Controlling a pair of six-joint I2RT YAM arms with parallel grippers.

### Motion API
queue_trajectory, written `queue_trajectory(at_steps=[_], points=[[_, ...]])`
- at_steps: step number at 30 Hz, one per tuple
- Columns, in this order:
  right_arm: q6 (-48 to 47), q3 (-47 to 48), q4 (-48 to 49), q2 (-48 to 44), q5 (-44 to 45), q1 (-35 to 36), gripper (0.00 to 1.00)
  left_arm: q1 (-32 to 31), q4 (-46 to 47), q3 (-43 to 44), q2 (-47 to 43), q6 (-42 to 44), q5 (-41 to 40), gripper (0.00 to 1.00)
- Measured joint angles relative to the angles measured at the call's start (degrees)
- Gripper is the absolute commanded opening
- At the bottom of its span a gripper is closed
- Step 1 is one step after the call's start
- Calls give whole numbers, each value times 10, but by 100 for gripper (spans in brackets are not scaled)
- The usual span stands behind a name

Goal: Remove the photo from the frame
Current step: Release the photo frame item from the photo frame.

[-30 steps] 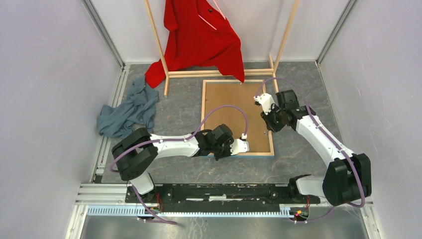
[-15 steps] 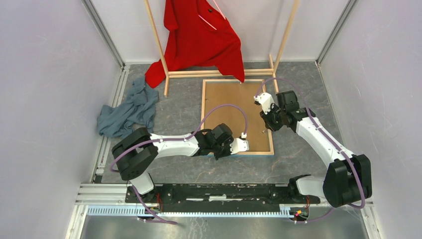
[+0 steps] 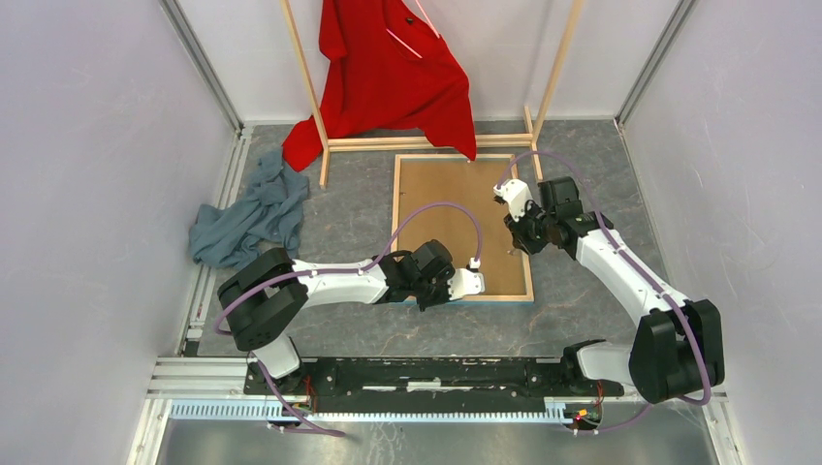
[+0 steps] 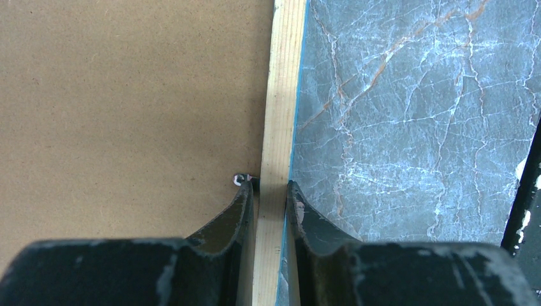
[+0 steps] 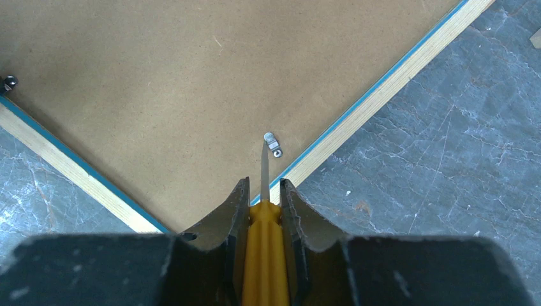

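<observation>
Clenched on the near rail of the large thin picture frame (image 4: 281, 95), with its pale wood back and light blue edge, the left gripper (image 4: 269, 186) has one finger on the board side and one on the outside. The frame lies flat and face down on the grey marble-patterned table (image 3: 359, 213), with the plain brown backing board (image 3: 451, 189) uppermost. Its long sides run from the arms toward the tall wooden clothes rack (image 3: 426, 144), and its far short edge is just beside the rack's base bar. The photo is hidden beneath the board.

The right gripper (image 5: 263, 185) grasps a yellow-handled screwdriver (image 5: 263, 255) in line with its fingers. The thin blade points at a small metal clip (image 5: 272, 143) just inside the right rail, with its tip at the clip's end.
</observation>
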Motion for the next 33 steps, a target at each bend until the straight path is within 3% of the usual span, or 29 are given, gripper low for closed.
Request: queue_trajectory(at_steps=[12, 24, 33], points=[[-14, 0, -17, -11, -70, 0, 0, 3, 0, 0, 0, 0, 6, 5], [-14, -16, 44, -21, -107, 0, 0, 15, -16, -6, -31, -3, 10, 66], [-8, -69, 95, -77, -107, 0, 0, 33, -17, -6, -87, -10, 31, 91]])
